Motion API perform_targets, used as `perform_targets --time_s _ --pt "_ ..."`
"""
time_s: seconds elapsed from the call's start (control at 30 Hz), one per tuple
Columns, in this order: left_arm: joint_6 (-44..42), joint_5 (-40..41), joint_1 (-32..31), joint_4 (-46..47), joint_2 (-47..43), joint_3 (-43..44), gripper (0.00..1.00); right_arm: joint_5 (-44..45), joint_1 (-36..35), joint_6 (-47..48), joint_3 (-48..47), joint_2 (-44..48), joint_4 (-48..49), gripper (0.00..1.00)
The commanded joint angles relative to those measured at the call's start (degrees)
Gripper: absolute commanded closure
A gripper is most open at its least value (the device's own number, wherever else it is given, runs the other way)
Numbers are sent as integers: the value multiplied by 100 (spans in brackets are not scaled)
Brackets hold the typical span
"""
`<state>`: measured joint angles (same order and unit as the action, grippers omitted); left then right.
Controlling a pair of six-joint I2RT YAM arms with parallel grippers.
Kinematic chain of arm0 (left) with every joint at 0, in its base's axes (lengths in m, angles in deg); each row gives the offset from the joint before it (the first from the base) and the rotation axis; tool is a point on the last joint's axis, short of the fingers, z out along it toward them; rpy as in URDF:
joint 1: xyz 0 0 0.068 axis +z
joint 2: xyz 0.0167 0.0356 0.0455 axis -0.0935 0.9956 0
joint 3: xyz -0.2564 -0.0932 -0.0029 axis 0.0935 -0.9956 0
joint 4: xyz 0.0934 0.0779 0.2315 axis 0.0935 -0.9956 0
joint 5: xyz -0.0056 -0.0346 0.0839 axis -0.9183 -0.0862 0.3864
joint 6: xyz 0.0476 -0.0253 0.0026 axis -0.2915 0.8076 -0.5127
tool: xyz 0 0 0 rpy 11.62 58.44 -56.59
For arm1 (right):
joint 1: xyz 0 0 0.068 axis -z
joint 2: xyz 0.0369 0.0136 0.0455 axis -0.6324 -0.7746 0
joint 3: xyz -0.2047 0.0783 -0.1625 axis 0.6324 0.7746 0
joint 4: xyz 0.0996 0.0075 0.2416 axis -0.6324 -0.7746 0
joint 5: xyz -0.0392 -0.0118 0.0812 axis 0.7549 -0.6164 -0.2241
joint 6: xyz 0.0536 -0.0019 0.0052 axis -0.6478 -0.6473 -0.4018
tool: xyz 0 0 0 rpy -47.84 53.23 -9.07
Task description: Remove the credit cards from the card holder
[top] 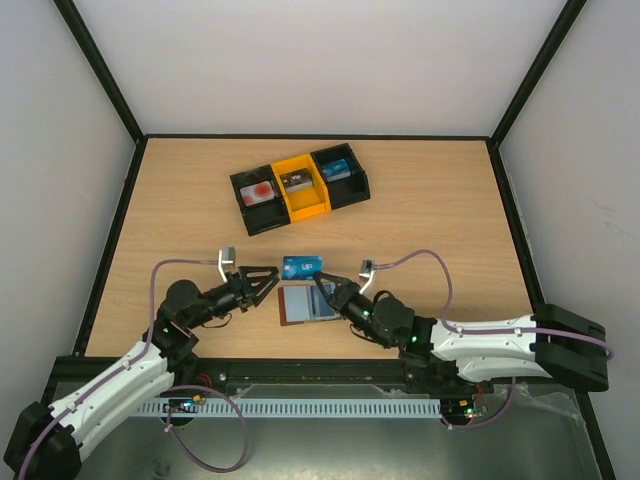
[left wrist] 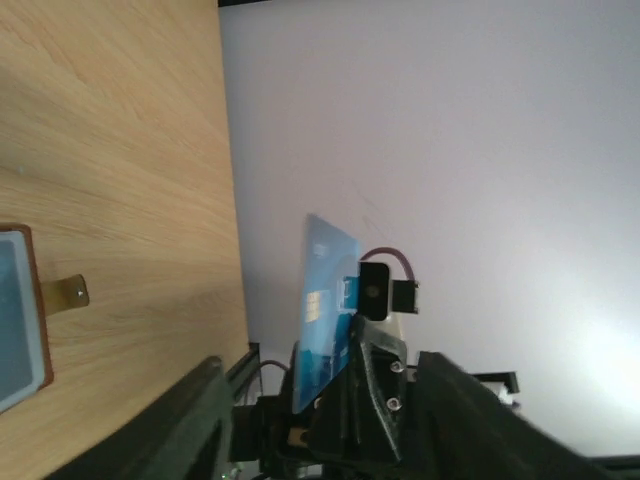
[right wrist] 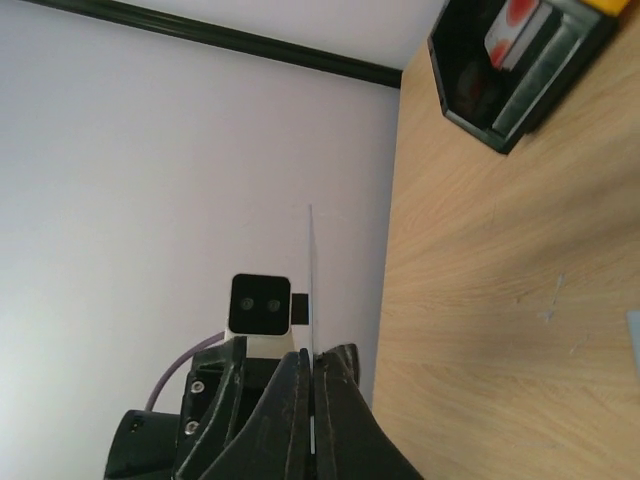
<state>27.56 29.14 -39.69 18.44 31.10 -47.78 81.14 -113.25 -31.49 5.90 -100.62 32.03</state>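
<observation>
- The blue credit card [top: 302, 266] is off the table [top: 450, 200], in the air between the two grippers and just on the far side of the open card holder [top: 303, 305].
- The right gripper [top: 326, 288] has its jaws pressed together on the card's right end. The right wrist view shows the card edge-on, pinched between the two fingers [right wrist: 285, 400].
- The left gripper [top: 272, 286] has its jaws spread in a V facing the card's left end. They are just beside it and appear not to touch it.
- From above, the card's long axis runs left to right, from one gripper toward the other. The right arm alone carries it.
- The card holder lies flat and open near the arms, blue-grey pockets up and side tab [left wrist: 65, 292] out. I cannot tell whether a card remains inside.
- The three-part tray [top: 262, 226] sits on the far side, well apart from the held card.
- Its left black compartment holds a whitish card with a red round mark [top: 262, 190].
- Its yellow middle compartment holds a dark card [top: 295, 181], and its right black compartment holds a bluish one [top: 337, 170].
- I judge the next move to be a carry away from the arms toward the tray, with the right arm best placed for it. The left jaws must stay off the card's free end.
</observation>
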Motion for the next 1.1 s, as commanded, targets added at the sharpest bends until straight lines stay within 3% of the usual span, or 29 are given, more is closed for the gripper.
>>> perform_targets --time_s 0.0,0.07,0.17,0.4,0.53,0.77,1.07 --pt "-347 159 -5 -464 -151 121 32 433 -21 780 -147 416 -626 98" --pt "-550 156 -5 -768 -170 270 14 592 28 977 -244 640 -1104 98" --pt "-920 164 -6 -1305 -123 537 0 483 288 1410 -377 936 -1669 98" --pt "-2329 387 -7 -3178 530 1519 0 -188 1523 2875 -1131 1013 -2844 98" --pt "-2867 238 -5 -3762 1030 1943 0 -553 2309 3625 -1580 696 -3203 98" --pt "-3512 99 4 -4255 1447 2401 0 -588 3447 5006 -2349 -344 -3475 98" --pt "-4411 373 50 -5228 1492 3177 0 -2466 4783 5524 -3581 -2129 -3500 98"
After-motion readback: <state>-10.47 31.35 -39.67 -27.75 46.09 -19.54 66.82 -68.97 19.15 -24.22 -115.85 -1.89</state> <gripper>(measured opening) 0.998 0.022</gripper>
